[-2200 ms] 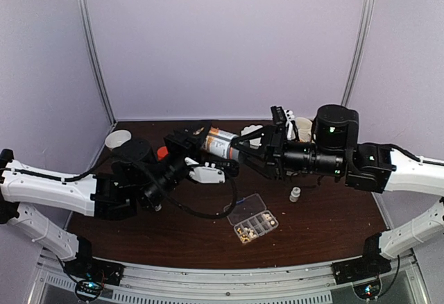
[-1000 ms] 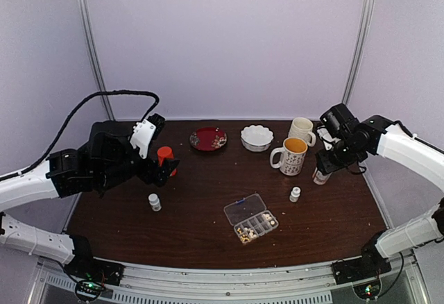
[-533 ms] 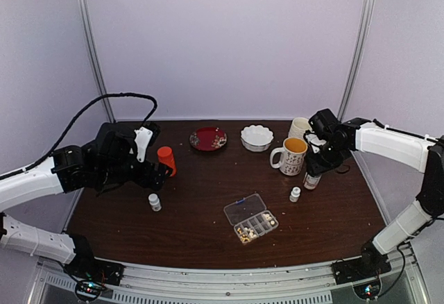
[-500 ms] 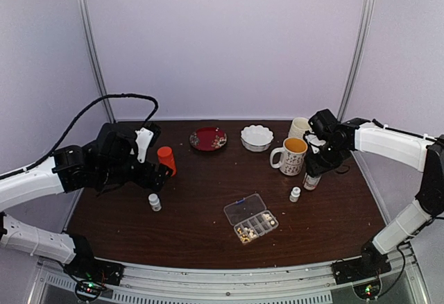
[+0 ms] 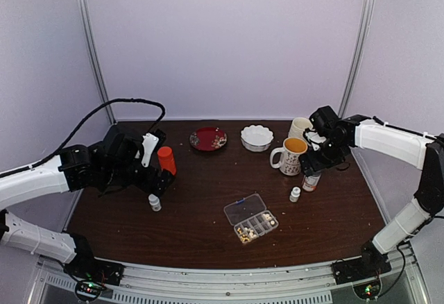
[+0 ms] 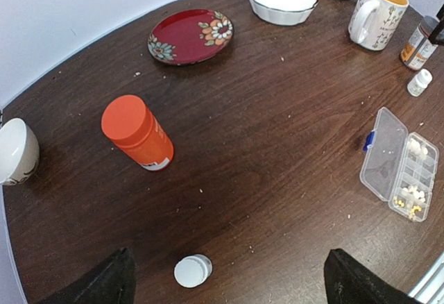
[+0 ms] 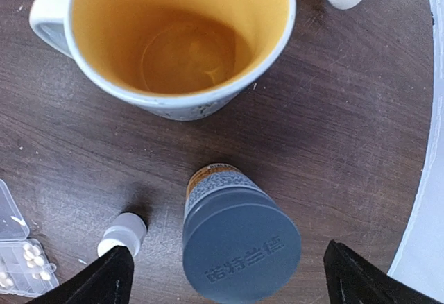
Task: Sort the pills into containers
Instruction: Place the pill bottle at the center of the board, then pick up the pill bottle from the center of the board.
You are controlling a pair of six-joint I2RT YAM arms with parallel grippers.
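pills (image 6: 414, 194), white and tan, lie in compartments of the clear organiser box (image 5: 251, 218), its lid open, near the middle of the bench's (image 5: 201, 234) near edge. left hand (image 6: 225, 276) gapes wide, holding nothing. right hand (image 7: 225, 248) stands wide open astride the upright grey-capped bottle (image 7: 241, 255) near the right edge, gripping nothing.

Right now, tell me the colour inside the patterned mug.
Yellow-orange inside the mug, clearest in the right wrist view.
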